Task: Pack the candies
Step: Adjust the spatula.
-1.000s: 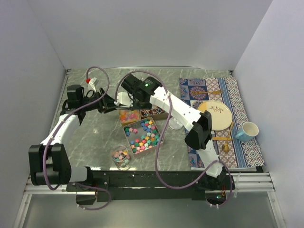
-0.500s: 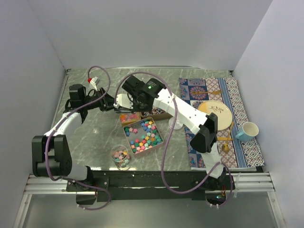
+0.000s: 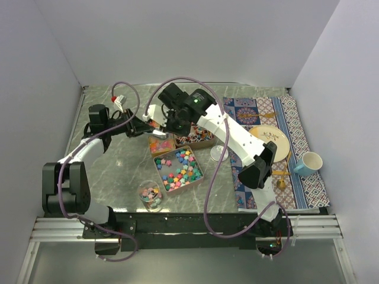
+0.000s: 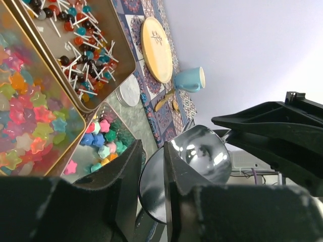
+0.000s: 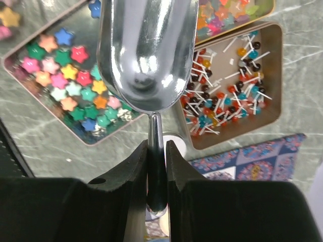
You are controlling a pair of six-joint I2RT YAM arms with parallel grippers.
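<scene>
Candies (image 5: 75, 85) in tins (image 5: 266, 70) below right pincer (image 5: 157, 154) | it holds scoop (image 5: 146, 50) | left pincer (image 4: 152, 159) narrow

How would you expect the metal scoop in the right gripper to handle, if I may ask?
The scoop looks like polished steel, so probably rigid and slippery. The right gripper pinches only its thin handle, so it may well swivel.

Overhead: you get bright, even light with only faint shadows.
Glare: the metal scoop (image 5: 144, 55) throws white streaks in your right wrist view.
Blur: your left wrist fingers (image 4: 96, 201) sit dark and unfocused.
</scene>
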